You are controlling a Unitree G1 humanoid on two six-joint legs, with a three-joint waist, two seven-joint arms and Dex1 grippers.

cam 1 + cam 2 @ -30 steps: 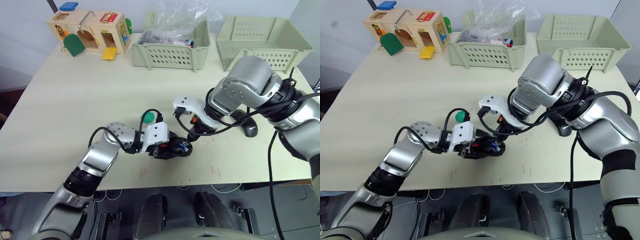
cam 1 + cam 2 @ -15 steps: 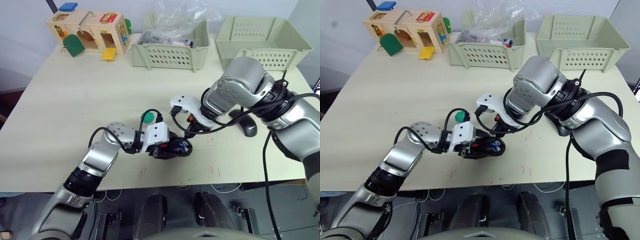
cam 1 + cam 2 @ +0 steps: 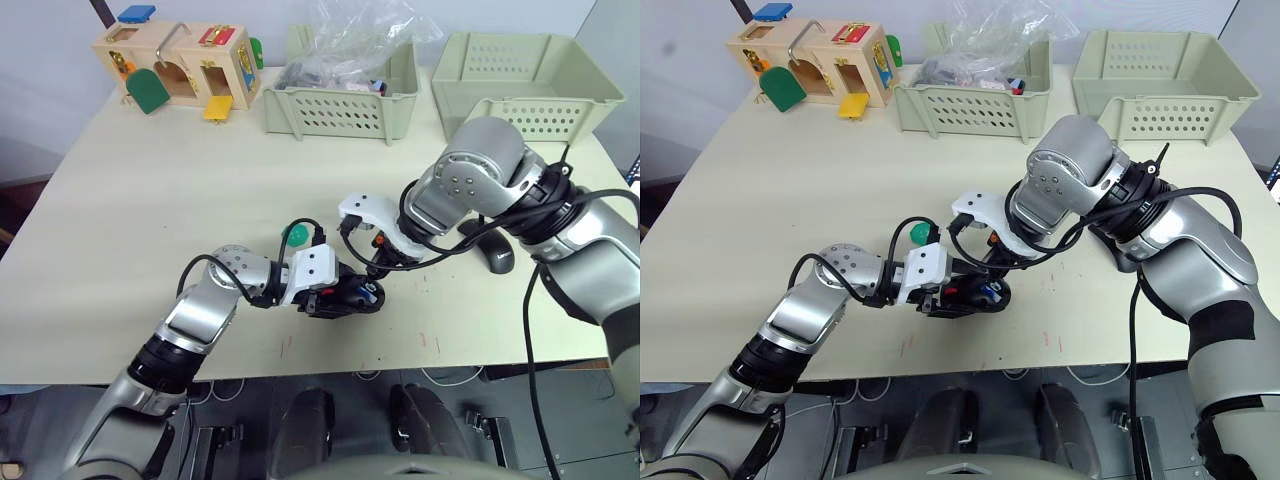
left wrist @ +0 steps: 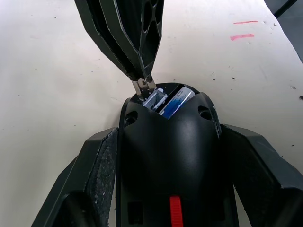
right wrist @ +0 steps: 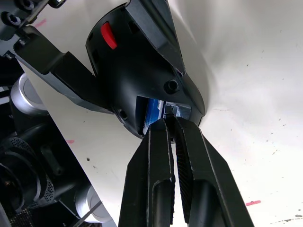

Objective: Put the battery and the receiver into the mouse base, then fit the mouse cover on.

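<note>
Left wrist view showed the left gripper [image 4: 168, 189] clamped around the mouse base [image 4: 170, 156], battery [image 4: 176, 101] inside, while the right gripper [image 4: 143, 85] pinched a small metal receiver [image 4: 154, 98].

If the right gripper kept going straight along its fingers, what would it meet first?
Most likely the mouse base: the right gripper holds a small metal piece, probably the receiver, at the base's open compartment beside the battery. Remaining depth is unclear.
</note>
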